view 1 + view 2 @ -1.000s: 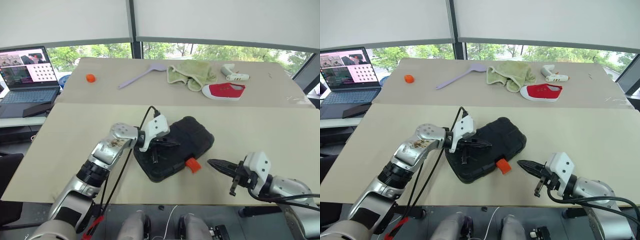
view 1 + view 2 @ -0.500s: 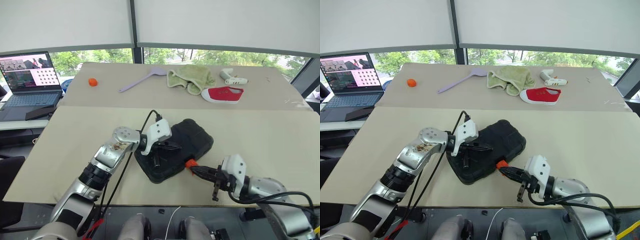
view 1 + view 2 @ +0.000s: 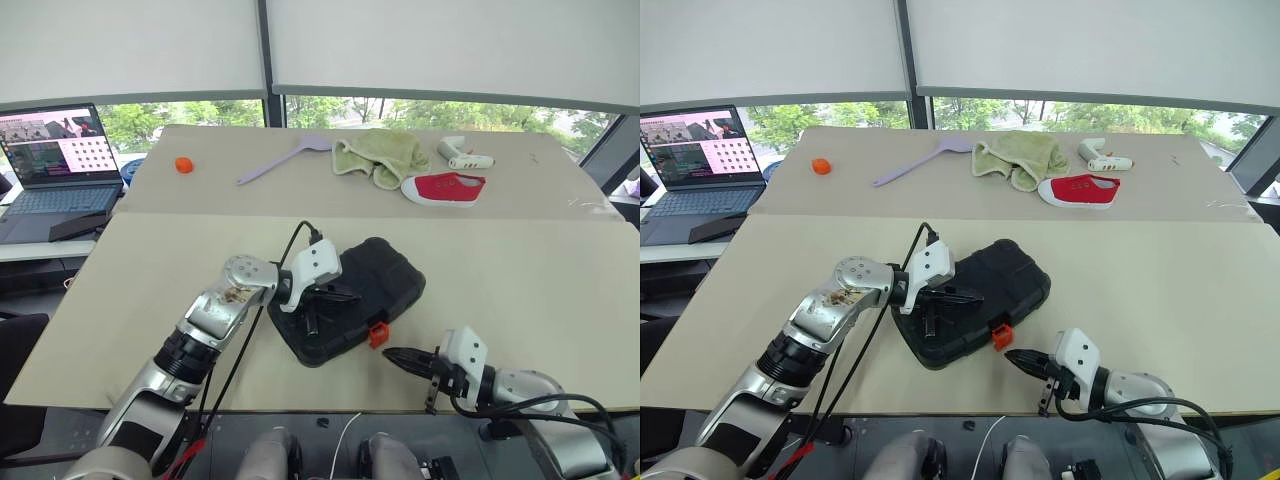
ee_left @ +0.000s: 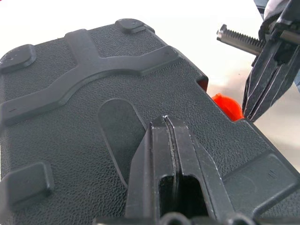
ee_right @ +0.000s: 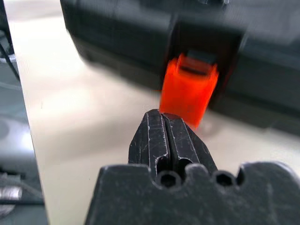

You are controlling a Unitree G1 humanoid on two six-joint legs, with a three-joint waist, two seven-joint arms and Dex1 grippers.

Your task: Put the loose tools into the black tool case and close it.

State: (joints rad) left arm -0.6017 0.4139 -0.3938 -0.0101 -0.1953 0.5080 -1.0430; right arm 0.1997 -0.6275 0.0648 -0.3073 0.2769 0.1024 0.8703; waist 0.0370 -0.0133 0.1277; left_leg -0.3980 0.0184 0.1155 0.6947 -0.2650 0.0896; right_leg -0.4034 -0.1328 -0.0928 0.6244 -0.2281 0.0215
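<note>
I have the black moulded-plastic tool case (image 3: 348,298) lying with its lid down near the front edge of the beige table (image 3: 520,270). My left gripper (image 3: 341,294), fingers pressed together, rests on the lid to pin it. My right gripper (image 3: 394,356), also pressed together, sits just short of the orange plastic latch (image 3: 378,334), which hangs unfastened. I would nudge the tips squarely against the latch while pressing on the lid.

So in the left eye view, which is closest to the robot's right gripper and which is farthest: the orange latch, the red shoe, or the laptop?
From the right gripper, which is shut:
1. Orange latch, on the black tool case's near edge, just ahead of the fingertips.
2. Red shoe, on the far table, ahead and slightly right.
3. Laptop, far off at the left edge.
</note>
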